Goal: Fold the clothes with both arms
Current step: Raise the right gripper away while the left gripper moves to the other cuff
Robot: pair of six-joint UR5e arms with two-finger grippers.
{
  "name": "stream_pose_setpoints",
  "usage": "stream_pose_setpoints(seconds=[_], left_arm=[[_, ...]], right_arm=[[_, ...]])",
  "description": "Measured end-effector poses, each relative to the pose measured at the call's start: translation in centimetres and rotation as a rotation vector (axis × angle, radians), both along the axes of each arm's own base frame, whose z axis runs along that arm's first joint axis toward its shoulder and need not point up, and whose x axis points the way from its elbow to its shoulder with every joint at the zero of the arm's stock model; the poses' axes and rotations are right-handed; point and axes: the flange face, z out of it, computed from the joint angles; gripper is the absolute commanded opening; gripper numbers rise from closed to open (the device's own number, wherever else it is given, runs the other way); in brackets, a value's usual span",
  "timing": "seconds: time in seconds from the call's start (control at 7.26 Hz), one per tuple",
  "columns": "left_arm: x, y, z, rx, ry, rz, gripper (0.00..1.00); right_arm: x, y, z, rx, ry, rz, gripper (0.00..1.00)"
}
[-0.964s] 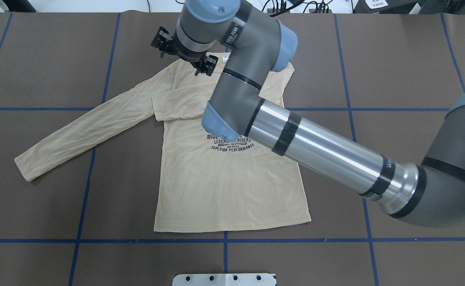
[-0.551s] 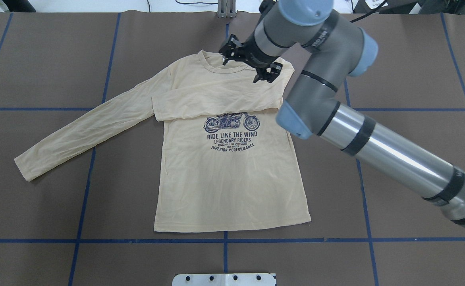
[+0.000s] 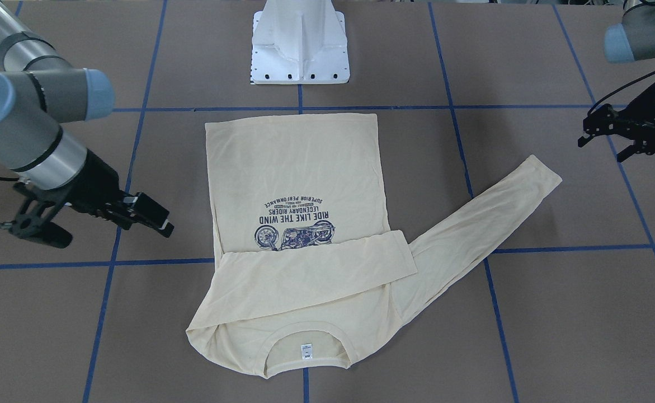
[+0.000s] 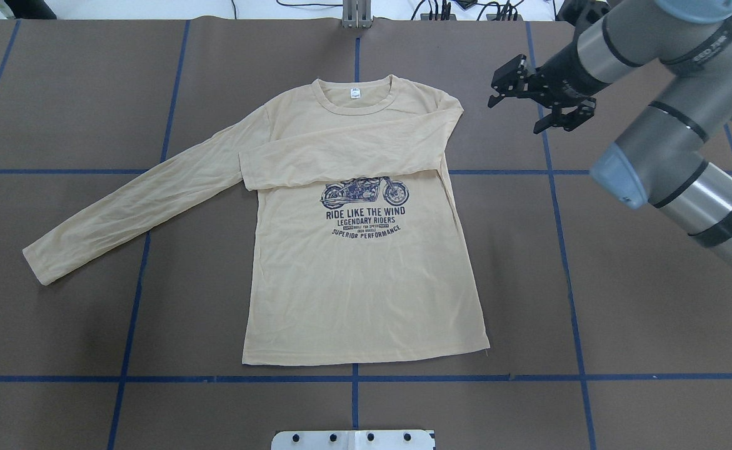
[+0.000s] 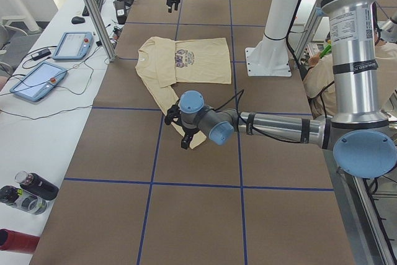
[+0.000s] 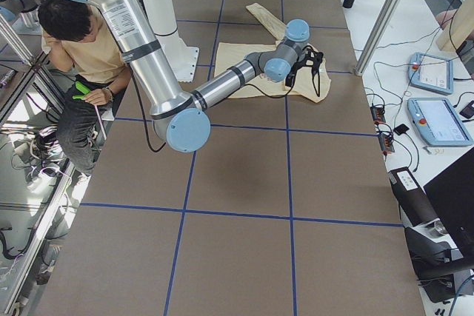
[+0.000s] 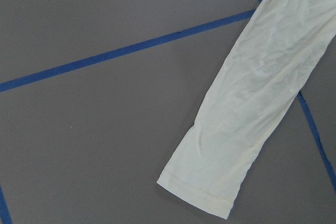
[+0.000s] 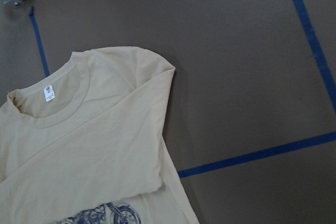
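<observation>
Front-facing, shirt [image 3: 299,162]: lies flat and print-up on the table [image 3: 556,324], straight out from the pedestal base [image 3: 300,45], with the hem nearest the base and the collar farthest.
Front-facing, folded sleeve [image 3: 316,268]: lies across the chest, on the far side of the print [image 3: 293,224] from the base. I judge this the one fold done.
Front-facing, spread sleeve [image 3: 489,212]: angles out toward the robot's left of the base, not yet folded.
Front-facing, right gripper [image 3: 109,224]: jaws wide apart with nothing between them, over bare table on the robot's right of the base, clear of the cloth.
Front-facing, left gripper [image 3: 604,146]: jaws apart and empty, far out on the robot's left of the base, near the spread sleeve's end but apart from it.
Overhead, right gripper: open and empty, off the shirt's shoulder, to its right.
Overhead, left gripper: only a black sliver at the edge, so its state cannot be told here.
Left wrist, cuff [image 7: 210,192]: lies flat under the camera; no fingers show.
Right wrist, neck label [image 8: 49,94]: sits inside the collar beside the folded shoulder; no fingers show.
Progress: early. Judged left to do are the spread sleeve, then the body folds.
</observation>
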Motion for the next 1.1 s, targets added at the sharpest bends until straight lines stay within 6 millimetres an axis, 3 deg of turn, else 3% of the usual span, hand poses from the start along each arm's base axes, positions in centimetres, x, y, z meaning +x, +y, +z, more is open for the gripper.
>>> stream_pose_setpoints(seconds=[0.14, 0.41, 0.69, 0.96, 1.1], left_arm=[[0.8, -0.5, 0.8, -0.015, 0.01, -0.009, 0.9], [3.0, -1.3, 2.4, -0.046, 0.024, -0.017, 0.81], [4.4, -1.6, 4.0, -0.051, 0.033, -0.006, 0.66], [6.6, -1.4, 4.0, -0.087, 0.037, 0.001, 0.63], [7.5, -1.3, 4.0, -0.099, 0.036, 0.005, 0.56]], right_arm=[[2.5, 0.0, 2.6, 0.009, 0.007, -0.03, 0.99], [4.9, 0.4, 5.7, 0.018, 0.022, -0.05, 0.99], [5.3, 0.6, 6.8, 0.017, 0.033, -0.047, 0.99], [5.4, 0.7, 7.0, 0.018, 0.036, -0.045, 0.99], [5.4, 0.7, 7.0, 0.018, 0.036, -0.044, 0.99]])
